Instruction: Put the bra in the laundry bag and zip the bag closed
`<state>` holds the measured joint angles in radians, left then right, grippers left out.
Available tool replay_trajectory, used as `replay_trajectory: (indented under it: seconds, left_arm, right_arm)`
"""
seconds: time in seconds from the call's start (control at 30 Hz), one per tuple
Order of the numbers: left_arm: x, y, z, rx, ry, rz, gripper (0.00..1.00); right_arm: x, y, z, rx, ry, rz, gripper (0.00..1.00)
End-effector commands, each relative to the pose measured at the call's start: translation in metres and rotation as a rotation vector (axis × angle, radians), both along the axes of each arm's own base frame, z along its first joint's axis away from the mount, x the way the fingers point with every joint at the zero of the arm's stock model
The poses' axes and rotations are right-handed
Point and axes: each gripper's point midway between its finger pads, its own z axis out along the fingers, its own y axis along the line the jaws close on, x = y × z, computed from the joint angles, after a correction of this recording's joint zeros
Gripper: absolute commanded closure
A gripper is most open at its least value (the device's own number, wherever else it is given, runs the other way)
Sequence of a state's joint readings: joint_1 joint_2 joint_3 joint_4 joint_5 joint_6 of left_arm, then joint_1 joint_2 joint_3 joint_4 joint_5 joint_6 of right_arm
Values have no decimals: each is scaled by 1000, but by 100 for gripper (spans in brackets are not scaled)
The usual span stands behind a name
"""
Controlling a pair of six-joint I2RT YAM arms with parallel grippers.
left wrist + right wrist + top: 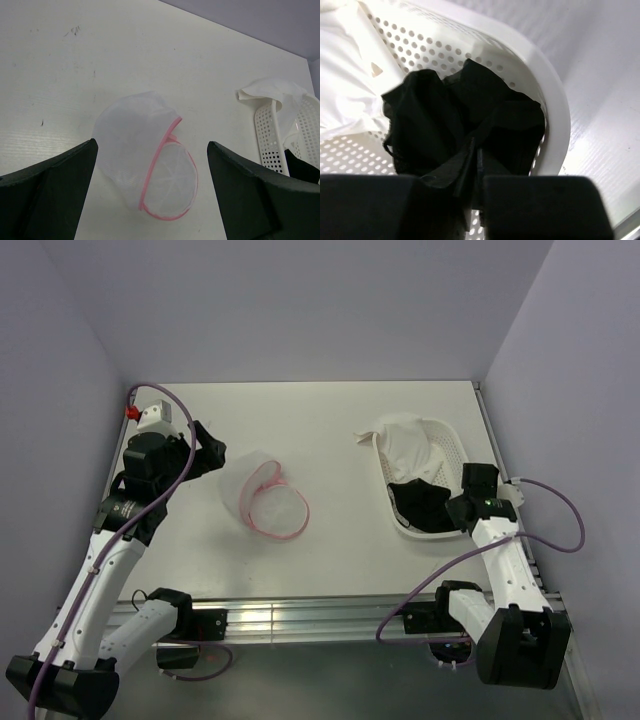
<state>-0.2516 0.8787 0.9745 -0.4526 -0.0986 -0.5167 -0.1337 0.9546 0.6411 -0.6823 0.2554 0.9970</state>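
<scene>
The white flat table [330,430] lay under both arms. The white perforated oval plastic basket [462,452] sat on it directly under and ahead of the right gripper [470,502], its rim [555,95] curving round to that gripper's right in the wrist view. A crumpled white cloth [410,445] filled the basket's far end, beyond the right gripper and to its left [345,75], with one corner spilling over the rim.

The small round translucent white mesh laundry bag with pink zipper trim [262,495] lay on the table just ahead of the left gripper [215,455], well apart from the basket. In the left wrist view the bag [145,150] sat in line with the gap between the two dark fingers [55,190], its pink-edged mouth lying open. The left gripper [150,145] was spread wide and held nothing.

The black soft fabric bra [420,502] lay bunched in the basket's near end, right at the right gripper's tips. That gripper [475,175] was closed on a fold of the bra [465,120], the fabric pinched between its fingers [545,205].
</scene>
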Motion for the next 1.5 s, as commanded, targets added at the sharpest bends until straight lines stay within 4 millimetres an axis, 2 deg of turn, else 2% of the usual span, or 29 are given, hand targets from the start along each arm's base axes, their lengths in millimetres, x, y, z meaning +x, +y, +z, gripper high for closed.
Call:
replay_trajectory:
  seconds: [0.0,0.03,0.07,0.13,0.17,0.23,0.27,0.33,0.37,0.47,0.5,0.53,0.57,0.7,0.77,0.8,0.83,0.87,0.9,0.93,0.97,1.03,1.07,1.13,1.17,1.27,1.4,1.43,1.47]
  left_arm:
    - [4,0,10,-13,-41,2,1]
    - [4,0,10,-14,-42,2,1]
    - [4,0,10,-14,-42,2,1]
    - [4,-1,10,-16,-42,0,1]
    - [4,-1,10,-15,-40,-2,1]
    - [4,-1,9,-15,-37,-2,1]
    - [5,-1,9,-16,-38,-2,1]
    - [4,-1,10,-15,-42,-1,1]
    - [4,0,10,-15,-42,4,1]
    - [4,-1,10,-15,-39,1,1]
    - [4,-1,10,-14,-40,-1,1]
    - [4,-1,8,-15,-36,-2,1]
    - [5,-1,9,-15,-36,-2,1]
    - [4,-1,10,-14,-39,-1,1]
    - [4,-1,10,-13,-39,0,1]
    - [5,0,8,-14,-36,2,1]
    - [4,0,9,-12,-38,2,1]
    - [5,0,9,-14,-39,2,1]
    - [4,0,10,-15,-40,2,1]
    - [4,0,10,-15,-40,2,1]
    - [4,0,10,-14,-40,2,1]
    - [5,-1,10,-17,-40,-2,1]
    - [5,-1,9,-18,-37,-3,1]
    - [5,-3,9,-24,-35,-10,1]
    - [6,-4,7,-23,-31,-12,1]
    - [7,-6,3,-29,-17,-22,1]
    - [12,-12,-8,-51,15,-32,1]
    - [16,-15,-18,-52,53,-33,1]
    - [14,-23,-32,-41,109,-47,1]
  right_arm:
    - [19,-14,32,-61,-90,-21,92]
    - [21,-14,38,-67,-101,-16,96]
    - [26,-15,53,-75,-132,-12,99]
    - [32,-18,75,-99,-171,-4,100]
    - [39,-20,100,-118,-220,4,100]
    - [45,-21,126,-132,-264,9,100]
    - [52,-22,152,-139,-308,12,100]
    - [57,-19,177,-144,-351,36,100]
    - [62,-19,201,-153,-398,46,100]
    - [72,-13,235,-148,-470,88,100]
    - [78,-10,255,-152,-512,108,100]
    - [83,-6,266,-146,-539,136,100]
    - [91,0,282,-131,-577,167,100]
    - [112,22,322,-138,-655,257,100]
    - [121,50,347,-155,-690,335,100]
    - [124,53,356,-190,-695,324,100]
    - [124,78,363,-187,-698,386,100]
    - [131,89,382,-201,-727,407,100]
    - [134,97,389,-213,-733,420,100]
    - [133,120,392,-202,-735,478,100]
    - [140,133,404,-205,-755,503,100]
    - [145,155,408,-197,-762,546,100]
    - [149,178,410,-170,-776,588,100]
    - [153,201,412,-141,-793,621,100]
    - [157,224,407,-114,-791,656,100]
    - [168,255,391,-82,-768,676,100]
    - [182,272,338,-41,-695,682,100]
    - [185,275,310,-41,-659,686,100]
    - [185,275,295,-32,-639,679,100]
